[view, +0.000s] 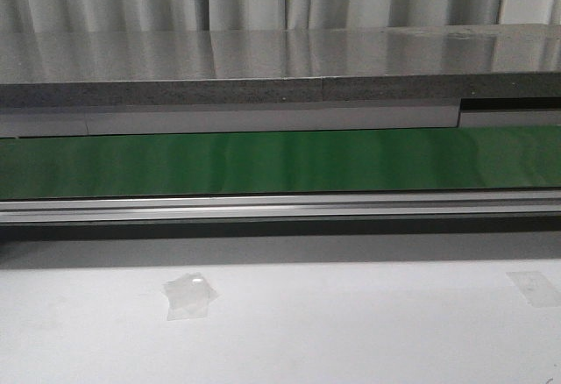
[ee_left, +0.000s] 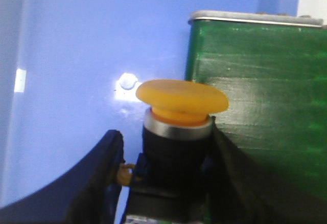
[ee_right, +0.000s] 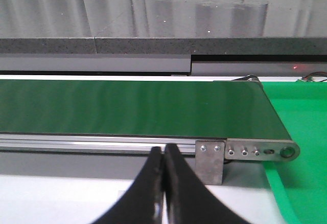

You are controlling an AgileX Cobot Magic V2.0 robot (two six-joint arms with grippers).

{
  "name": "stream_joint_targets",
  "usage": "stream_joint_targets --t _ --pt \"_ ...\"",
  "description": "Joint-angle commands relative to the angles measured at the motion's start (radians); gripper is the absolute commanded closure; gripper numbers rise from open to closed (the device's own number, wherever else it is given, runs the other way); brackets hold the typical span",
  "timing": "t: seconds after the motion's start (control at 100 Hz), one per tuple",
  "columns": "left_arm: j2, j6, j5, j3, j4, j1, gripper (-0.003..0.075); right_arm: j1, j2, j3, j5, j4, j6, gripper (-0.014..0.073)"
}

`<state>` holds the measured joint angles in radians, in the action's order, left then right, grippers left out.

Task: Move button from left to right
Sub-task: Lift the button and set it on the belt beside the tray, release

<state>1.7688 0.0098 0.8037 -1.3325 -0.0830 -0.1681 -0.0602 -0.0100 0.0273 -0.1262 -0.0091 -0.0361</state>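
The button (ee_left: 179, 132) has a round yellow-orange cap and a black boxy body, and shows only in the left wrist view. It sits between the dark fingers of my left gripper (ee_left: 162, 134). One finger presses against its body. The other finger (ee_left: 104, 157) touches a small brass terminal on its side, with a thin gap to the body. The cap points away from the wrist, over a blue surface (ee_left: 76, 55). My right gripper (ee_right: 164, 155) is shut and empty, in front of the belt's rail. Neither arm shows in the front view.
A long green conveyor belt (view: 280, 160) with an aluminium rail (view: 280, 206) crosses the front view, with a grey shelf (view: 280, 60) behind it. The belt's end (ee_right: 260, 111) meets a green mat (ee_right: 301, 183). In the left wrist view the belt (ee_left: 255, 106) is beside the button. Clear tape (view: 188, 295) lies on the white table.
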Motion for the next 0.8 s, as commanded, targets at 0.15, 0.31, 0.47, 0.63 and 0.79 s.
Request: stream_joint_targets --t 0.15,0.31,0.47,0.63,0.79 --pt "-0.051 0.001 -0.044 -0.026 0.023 0.037 0.0740 0.002 -0.019 -0.015 0.091 -0.009 0.001 0.0662" --pt "-0.037 0.001 -0.055 -0.020 0.052 0.037 0.0739 0.002 -0.019 -0.015 0.091 -0.009 0.001 0.0662" --pt "-0.008 0.001 -0.049 -0.020 0.083 0.037 0.0739 0.002 -0.019 -0.015 0.091 -0.009 0.001 0.0662" --pt "0.001 0.005 -0.045 -0.020 0.088 0.037 0.0699 0.002 -0.019 -0.015 0.091 -0.009 0.001 0.0662" --pt "0.001 0.026 -0.047 -0.020 0.094 0.037 0.0465 0.002 -0.019 -0.015 0.091 -0.009 0.001 0.0662"
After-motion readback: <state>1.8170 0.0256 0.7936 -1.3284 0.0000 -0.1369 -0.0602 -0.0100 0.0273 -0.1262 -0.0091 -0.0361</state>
